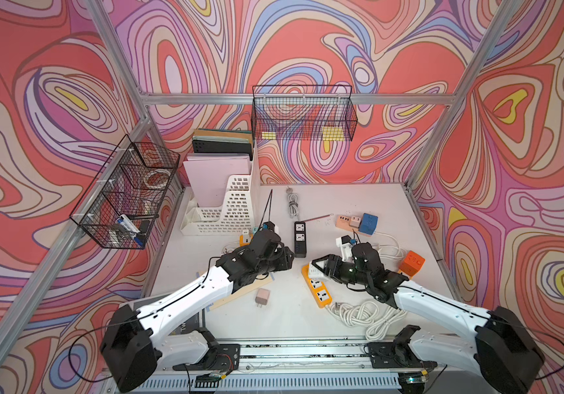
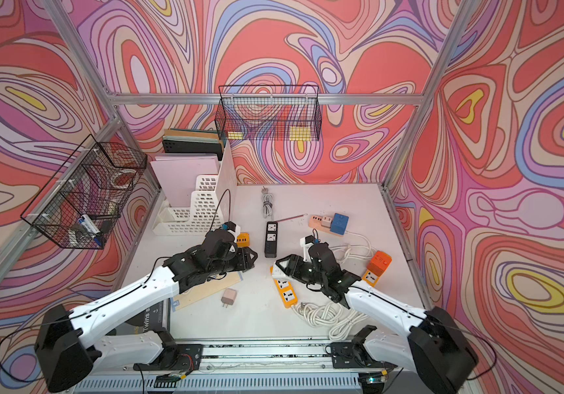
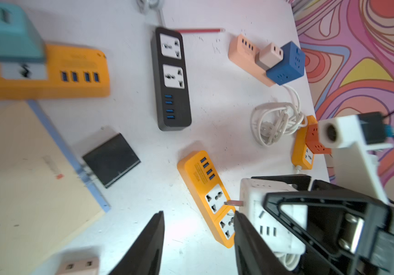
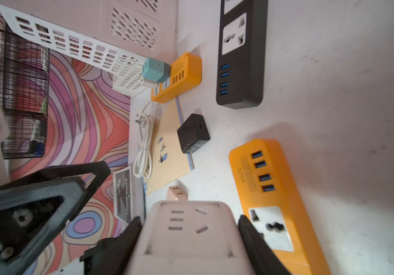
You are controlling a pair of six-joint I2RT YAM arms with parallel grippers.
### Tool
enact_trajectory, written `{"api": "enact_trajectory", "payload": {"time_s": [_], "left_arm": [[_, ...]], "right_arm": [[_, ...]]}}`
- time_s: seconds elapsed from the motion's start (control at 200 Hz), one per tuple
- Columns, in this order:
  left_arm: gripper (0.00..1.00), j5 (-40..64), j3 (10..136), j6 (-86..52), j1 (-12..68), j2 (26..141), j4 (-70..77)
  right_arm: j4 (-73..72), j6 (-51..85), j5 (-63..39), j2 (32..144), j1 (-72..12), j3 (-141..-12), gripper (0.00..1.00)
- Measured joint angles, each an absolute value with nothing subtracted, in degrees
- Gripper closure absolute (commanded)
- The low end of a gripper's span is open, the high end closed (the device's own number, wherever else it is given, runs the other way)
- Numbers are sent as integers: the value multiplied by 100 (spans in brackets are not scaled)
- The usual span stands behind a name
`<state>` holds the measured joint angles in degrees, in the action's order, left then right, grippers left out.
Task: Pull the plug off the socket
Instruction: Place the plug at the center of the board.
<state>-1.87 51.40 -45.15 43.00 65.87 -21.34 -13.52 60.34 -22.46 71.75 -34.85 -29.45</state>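
In both top views the right pincer [image 1: 315,268] sits at mid-frame over the upper end of the strip [image 1: 319,291], with the white plug [image 1: 313,272] in it. From here we cannot tell whether the plug is out. The left pincer [image 1: 287,261] points at it from the left, apart from it, and its gap is hidden. Bare bench [image 1: 290,317] lies below and between the arms. A cord [image 1: 365,315] crowds the lower right, and a black strip [image 1: 300,238] lies just above the yellow one.

In the left wrist view the prongs [image 3: 232,203] show bare over the strip's upper socket. We judge the pull done, or all but done. What is left is to carry the plug clear and set it down. At the bottom of the frame the left pincer's fingers [image 3: 148,245] stand apart with only bench between them, so it holds nothing. A black charger [image 3: 111,159] lies loose by the board [image 3: 24,166], centre left. The bench's edge runs down the right of the frame, beyond the cord.

In the right wrist view the fingers [image 4: 250,238] press both flanks of the plug at bottom centre, so the right pincer is gripping it. The strip lies just to its right. The open bench at upper right looks to us the freest way out.
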Motion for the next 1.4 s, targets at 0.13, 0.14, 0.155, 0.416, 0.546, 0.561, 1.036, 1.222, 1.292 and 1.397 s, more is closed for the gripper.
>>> {"api": "enact_trajectory", "payload": {"time_s": [0.13,0.14,0.155,0.416,0.546,0.561,1.036,1.222,1.292,1.397], "left_arm": [[5,-904,4654,-4460,4244,5592,-2335],[4,-956,4593,-4480,4237,5507,-2349],[4,-1009,4532,-4484,4235,5408,-2373],[3,-1699,3518,-4871,4193,3885,-2738],[3,-1955,3430,-4982,4193,3485,-2941],[3,-1988,3430,-4998,4193,3446,-2961],[3,-2412,3430,-5039,4193,3439,-3135],[3,-2316,3430,-5039,4193,3568,-3074],[3,-2268,3430,-5039,4193,3573,-3000],[3,-2185,3428,-5041,4193,3573,-2821]], "right_arm": [[-2563,6578,-2783,8355,-3485,-3269,71],[-2589,6587,-2801,8403,-3485,-3304,71],[-2635,6606,-2842,8510,-3485,-3382,71],[-2875,6641,-3164,9749,-3673,-4755,68],[-2681,6517,-3197,10269,-4112,-5137,66],[-2646,6504,-3201,10326,-4171,-5170,66],[-425,5756,-2812,11177,-4823,-6396,35],[676,5192,-2303,11076,-4851,-6687,24],[1059,4952,-2078,10899,-4849,-6692,24],[1533,4595,-1717,10497,-4849,-6687,27]]}}
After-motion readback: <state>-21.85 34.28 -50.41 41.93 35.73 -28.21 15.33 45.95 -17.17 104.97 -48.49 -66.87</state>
